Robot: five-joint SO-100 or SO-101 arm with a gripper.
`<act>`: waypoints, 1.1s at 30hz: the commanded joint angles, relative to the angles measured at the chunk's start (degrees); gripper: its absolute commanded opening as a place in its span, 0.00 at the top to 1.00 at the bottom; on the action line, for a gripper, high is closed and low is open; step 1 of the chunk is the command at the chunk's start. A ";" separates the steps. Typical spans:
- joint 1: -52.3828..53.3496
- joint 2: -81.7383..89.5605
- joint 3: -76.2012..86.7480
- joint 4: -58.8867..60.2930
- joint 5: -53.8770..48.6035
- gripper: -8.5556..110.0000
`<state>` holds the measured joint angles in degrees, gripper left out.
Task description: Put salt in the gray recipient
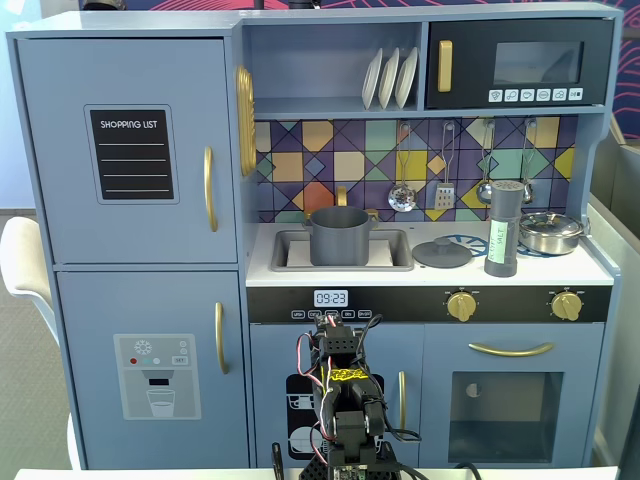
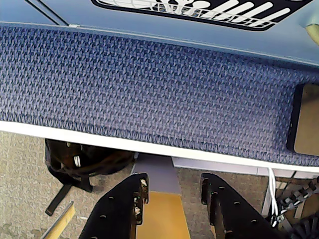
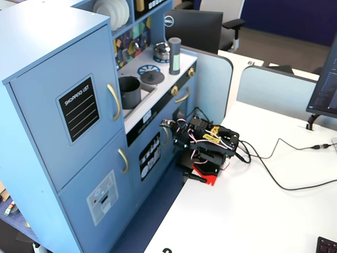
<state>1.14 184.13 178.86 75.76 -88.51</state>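
The salt [image 1: 503,228], a tall gray shaker with a pale green label, stands upright on the toy kitchen counter at the right; it also shows in the other fixed view [image 3: 174,56]. The gray recipient [image 1: 339,235] is a matte pot that sits in the sink, also seen in the other fixed view [image 3: 129,92]. My arm [image 1: 342,395] is folded low in front of the kitchen, well below the counter, and shows on the white table's edge [image 3: 208,145]. In the wrist view my gripper [image 2: 173,181] is open and empty, and points down at the floor beside a blue fabric panel.
A flat gray lid [image 1: 442,252] lies between the sink and the salt. A shiny steel pan [image 1: 550,232] stands right of the salt. Utensils hang on the back wall [image 1: 445,190]. Cables [image 3: 274,174] run over the white table. A black bag [image 2: 84,162] lies on the floor.
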 commanded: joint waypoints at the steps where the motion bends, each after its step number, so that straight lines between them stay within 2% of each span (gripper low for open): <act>1: -0.70 0.44 -0.26 0.18 0.70 0.93; 18: 1.76 0.26 -0.44 -0.35 -0.53 0.93; 23: 5.62 -6.86 -13.54 -5.98 7.73 0.93; 29: 19.60 -16.08 -38.67 -1.14 8.88 0.93; 33: 34.63 -15.64 -44.74 -4.13 4.31 0.93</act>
<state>23.73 169.54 143.70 73.39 -81.04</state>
